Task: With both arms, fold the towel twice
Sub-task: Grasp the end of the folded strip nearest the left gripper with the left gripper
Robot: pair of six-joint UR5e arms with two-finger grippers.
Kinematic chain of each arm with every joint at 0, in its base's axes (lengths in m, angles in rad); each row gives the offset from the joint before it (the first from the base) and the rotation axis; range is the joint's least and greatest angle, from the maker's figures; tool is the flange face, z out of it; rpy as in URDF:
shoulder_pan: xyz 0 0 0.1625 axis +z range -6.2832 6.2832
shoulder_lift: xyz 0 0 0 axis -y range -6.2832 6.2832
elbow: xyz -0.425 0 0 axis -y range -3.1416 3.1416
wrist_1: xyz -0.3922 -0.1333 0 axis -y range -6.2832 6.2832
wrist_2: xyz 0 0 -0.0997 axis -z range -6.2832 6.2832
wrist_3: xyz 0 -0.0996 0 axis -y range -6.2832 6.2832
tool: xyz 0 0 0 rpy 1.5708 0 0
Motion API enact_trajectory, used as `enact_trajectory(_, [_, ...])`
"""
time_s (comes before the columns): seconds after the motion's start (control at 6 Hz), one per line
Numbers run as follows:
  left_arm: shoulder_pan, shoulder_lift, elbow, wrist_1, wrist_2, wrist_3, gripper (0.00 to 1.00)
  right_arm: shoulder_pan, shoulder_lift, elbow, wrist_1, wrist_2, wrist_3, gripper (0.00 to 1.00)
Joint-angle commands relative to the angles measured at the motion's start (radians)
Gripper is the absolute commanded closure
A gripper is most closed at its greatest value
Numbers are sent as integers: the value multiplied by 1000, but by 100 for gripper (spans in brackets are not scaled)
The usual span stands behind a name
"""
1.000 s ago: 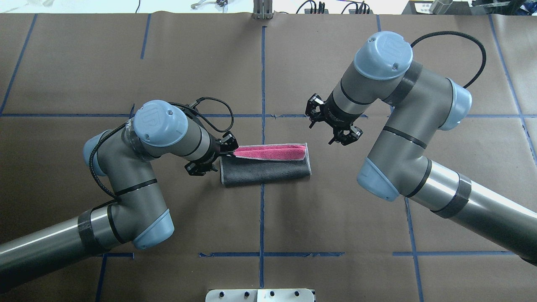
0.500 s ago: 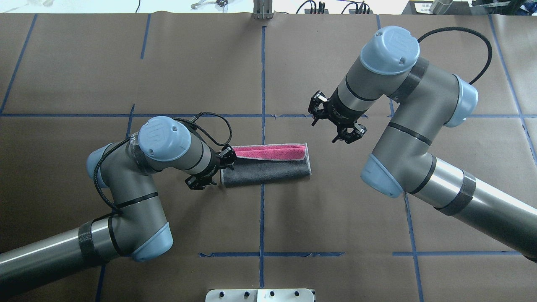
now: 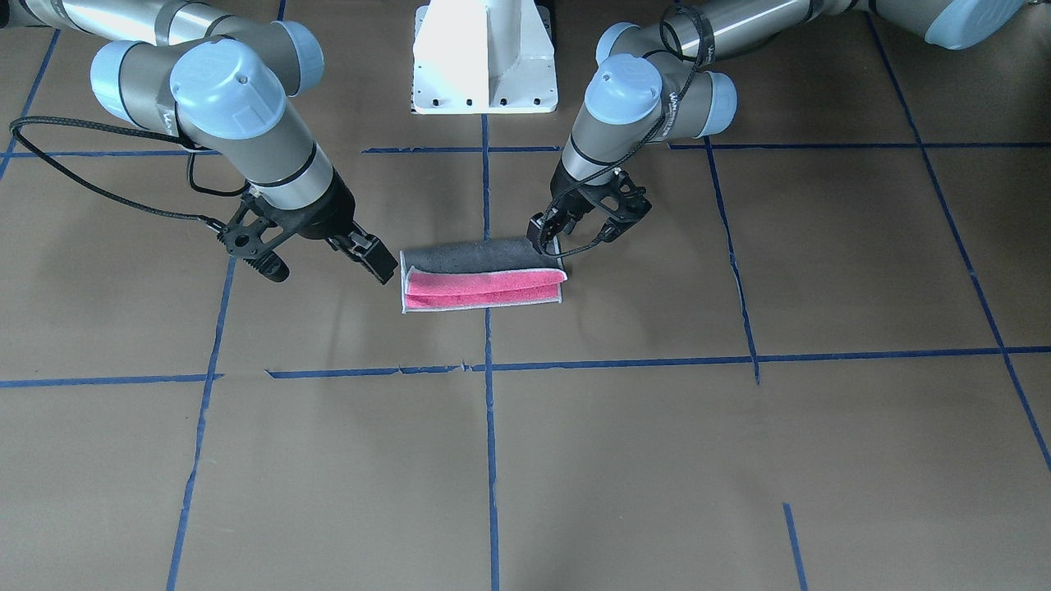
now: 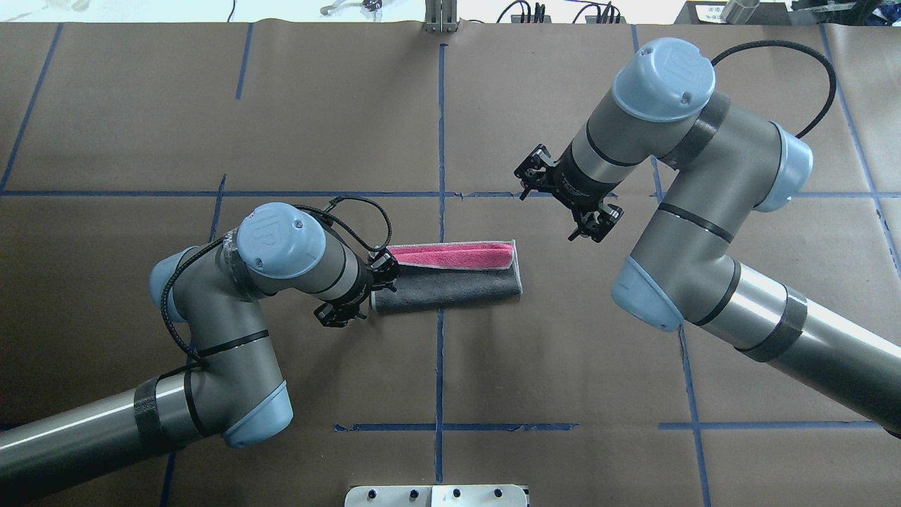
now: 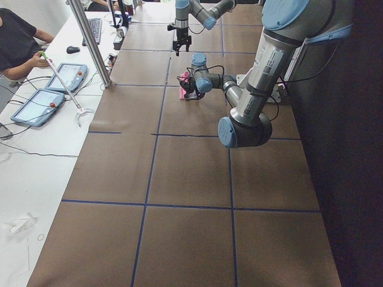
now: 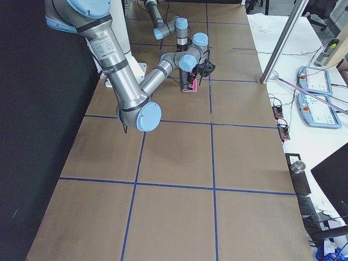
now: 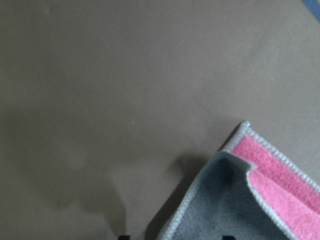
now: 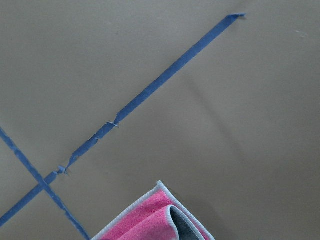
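The towel (image 4: pixel 443 289) lies flat at the table's middle as a long folded strip, grey on the near half, with a pink band (image 4: pixel 450 255) along the far side. It also shows in the front view (image 3: pixel 480 287). My left gripper (image 4: pixel 364 291) is open and empty, low at the towel's left end. The left wrist view shows the towel's corner (image 7: pixel 235 200) just ahead of the spread fingertips. My right gripper (image 4: pixel 565 201) is open and empty. It hovers beyond the towel's right end, apart from it. The right wrist view shows that corner (image 8: pixel 160 217).
Brown paper with blue tape lines (image 4: pixel 440 141) covers the table. The white pedestal base (image 3: pixel 484 57) stands at the robot's side. An operators' desk with tablets (image 5: pixel 42 101) and a metal pole (image 5: pixel 90 42) lie beyond the far edge.
My left gripper moved slightly lower and towards the near side at the towel's left end. My right arm shifted slightly away to the right.
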Motion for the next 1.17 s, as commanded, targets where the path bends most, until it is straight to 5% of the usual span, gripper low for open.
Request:
enact_trajectory(0.0, [19,0,9,0,2,-1,31,1,-10,9,0,2,0,0])
enact_trajectory(0.17, [20,0,7,0,0,-1,47,1,-11,9,0,1,0,0])
enact_trajectory(0.33, [18,0,6,0,0,-1,80,1,-13,19,-2,1,0,0])
enact_trajectory(0.5, [16,0,0,0,2,0,98,2,-14,24,-3,1,0,0])
enact_trajectory(1.0, [-66,21,-112,58,-25,17,100,5,-25,33,-3,-1,0,0])
